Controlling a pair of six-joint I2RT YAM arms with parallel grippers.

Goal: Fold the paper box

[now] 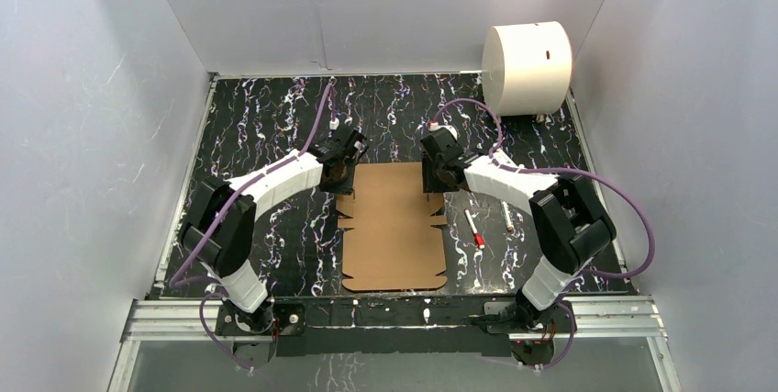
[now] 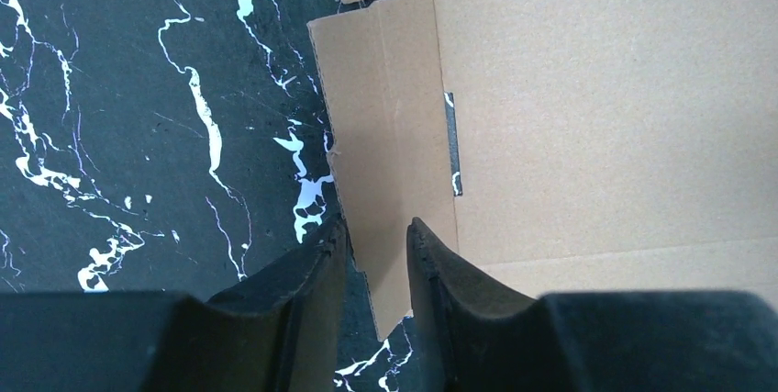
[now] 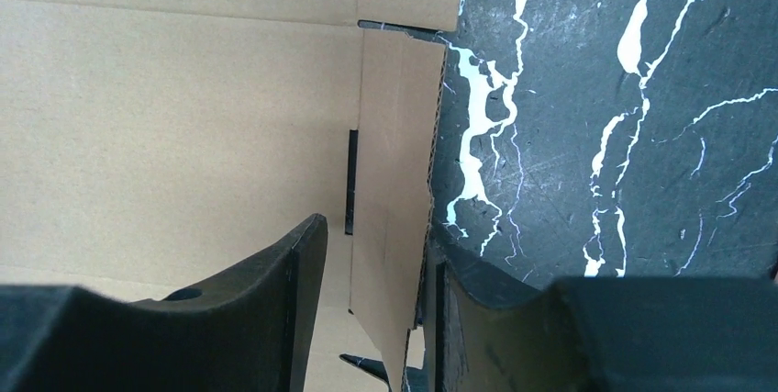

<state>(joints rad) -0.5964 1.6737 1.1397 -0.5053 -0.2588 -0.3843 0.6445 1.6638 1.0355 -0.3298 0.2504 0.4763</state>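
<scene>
black left gripper [image 2: 376, 238] stands slightly open astride the far-left flap [image 2: 385, 117] of the box [image 1: 394, 227], seemingly not pinching. the box lies flat on the table [image 1: 266, 117] between both arms, long axis running near to far, each arm equally near its own side. right gripper [image 3: 376, 236] is spread wider, its raised flap [image 3: 394, 153] leaning on the outer finger [image 3: 459, 300]. the grippers hide both flap roots; actual contact is hard to judge.

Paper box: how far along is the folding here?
Done: nearly nothing; the paper box lies mostly flat on the table. In hand: the right gripper straddles the right side flap, which stands up; the left gripper straddles the left side flap, lying flatter. Left: every other flap and wall.
</scene>
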